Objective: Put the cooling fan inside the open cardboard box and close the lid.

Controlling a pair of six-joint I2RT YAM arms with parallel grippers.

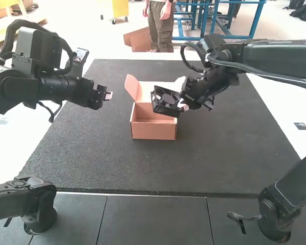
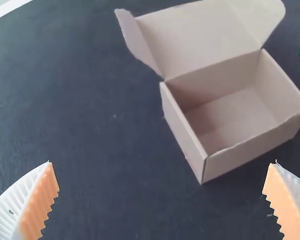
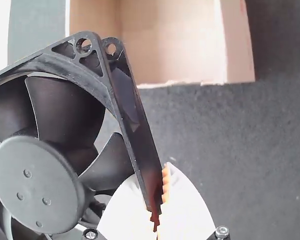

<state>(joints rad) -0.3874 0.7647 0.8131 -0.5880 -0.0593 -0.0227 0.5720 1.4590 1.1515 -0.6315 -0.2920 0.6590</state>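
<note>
An open tan cardboard box stands in the middle of the black mat, its lid raised at the back. Its inside is bare. A black square cooling fan hangs tilted, face up, just above the box's right rear corner, with my right gripper shut on its frame. The right wrist view has the fan up close, its edge pinched by the orange pads. My left gripper hovers to the left of the box, open, its ribbed fingers wide apart with nothing between them.
The black mat covers most of the table, with free room all around the box. Grey table panels lie at the near edge. A small black tag rests on the white surface at the right.
</note>
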